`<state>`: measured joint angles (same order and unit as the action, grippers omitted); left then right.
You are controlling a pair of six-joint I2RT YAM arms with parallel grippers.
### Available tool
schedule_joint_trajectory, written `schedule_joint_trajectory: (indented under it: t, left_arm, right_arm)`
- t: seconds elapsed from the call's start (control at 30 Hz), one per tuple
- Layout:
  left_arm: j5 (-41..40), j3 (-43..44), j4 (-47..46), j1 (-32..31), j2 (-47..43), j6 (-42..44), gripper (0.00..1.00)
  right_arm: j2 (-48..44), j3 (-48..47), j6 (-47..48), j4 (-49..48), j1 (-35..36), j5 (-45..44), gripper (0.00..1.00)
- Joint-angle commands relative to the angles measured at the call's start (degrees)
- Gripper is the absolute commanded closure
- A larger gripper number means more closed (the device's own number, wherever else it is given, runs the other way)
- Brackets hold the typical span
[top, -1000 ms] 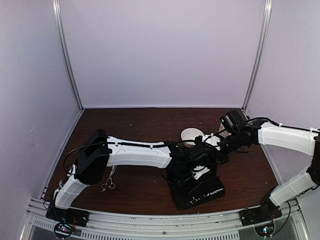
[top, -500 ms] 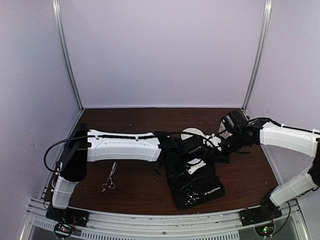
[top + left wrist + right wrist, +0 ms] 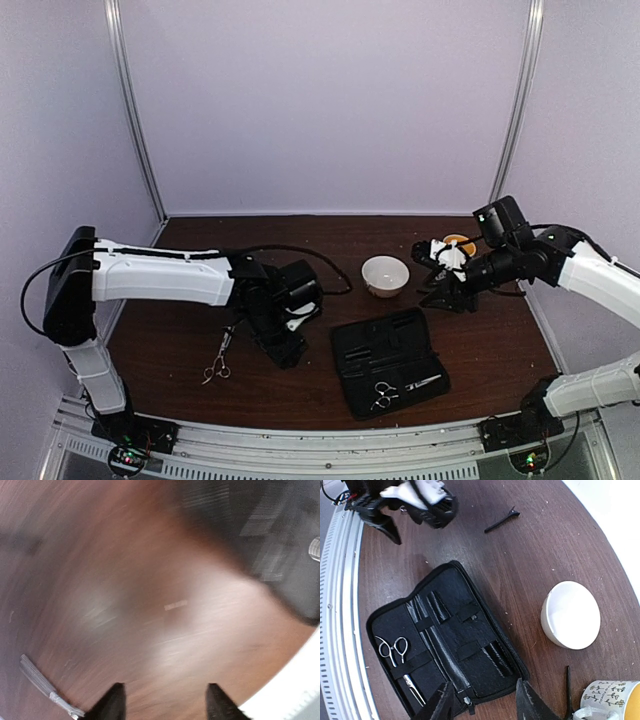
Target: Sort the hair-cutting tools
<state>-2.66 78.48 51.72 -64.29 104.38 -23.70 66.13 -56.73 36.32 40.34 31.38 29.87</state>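
Loose scissors (image 3: 218, 358) unmoved on the table, far left. Your left gripper (image 3: 164, 704) has swung back from the case (image 3: 388, 362) to just right of them, jaws now parted and empty. One black clip (image 3: 502, 520) lies on bare table nearby. Second scissors (image 3: 393, 650) sit strapped in the open case. Right gripper (image 3: 484, 705) has withdrawn right of the bowl (image 3: 385, 275), jaws parted, holding nothing.

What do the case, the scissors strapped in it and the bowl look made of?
Case: black and matte, with a soft textured surface and sewn-in straps. Probably fabric or faux leather; can't tell which.
Scissors: bright silver with glints on the rings, so likely polished metal.
Bowl: plain white and smooth with a faint sheen. Ceramic or plastic; the look leaves it open.
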Motion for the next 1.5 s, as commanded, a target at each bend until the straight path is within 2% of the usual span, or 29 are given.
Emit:
schedule_joint_trajectory:
  t: [0.0,0.13,0.3,0.4,0.53,0.83,1.07,1.2,1.4,1.47]
  left_arm:
    - [-7.53,-9.55,-2.42,5.52,-9.45,-7.0,0.26]
    - [-8.89,-17.86,-5.34,10.81,-13.86,-9.98,0.23]
    - [-8.51,-26.44,-9.5,16.45,-16.99,-12.8,0.23]
    - [-7.47,-29.21,-11.48,17.05,-18.44,-14.09,0.21]
    - [-4.1,-34.78,-16.77,18.33,-21.14,-14.72,0.12]
    - [6.43,-43.15,-27.3,20.0,-24.07,-16.27,0.14]
    - [10.84,-43.01,-31.91,17.22,-23.94,-17.98,0.2]
    - [13.03,-39.35,-34.18,14.61,-19.21,-18.65,0.22]
    - [13.27,-33.03,-34.72,8.72,-13.0,-20.77,0.24]
    - [10.39,-31.53,-32.71,7.04,-13.11,-21.02,0.24]
  right_arm:
    - [-6.29,3.04,-5.02,0.49,0.09,4.31,0.57]
    - [-10.46,9.1,-6.08,-4.83,0.09,4.19,0.54]
    - [-7.97,9.36,-5.87,-5.07,0.09,5.4,0.55]
    - [-7.26,9.72,-5.58,-5.08,0.09,5.75,0.55]
    - [-7.15,10.26,-5.03,-5.28,0.09,4.52,0.55]
    - [-7.45,9.07,-4.32,-3.28,0.0,3.16,0.56]
    - [-5.79,5.12,-2.75,0.78,0.3,3.22,0.56]
    - [-2.86,2.57,-0.47,4.5,1.0,1.56,0.57]
    - [-0.81,0.84,-0.71,5.18,1.44,0.97,0.58]
    - [-0.53,0.51,-1.03,4.94,1.49,1.42,0.58]
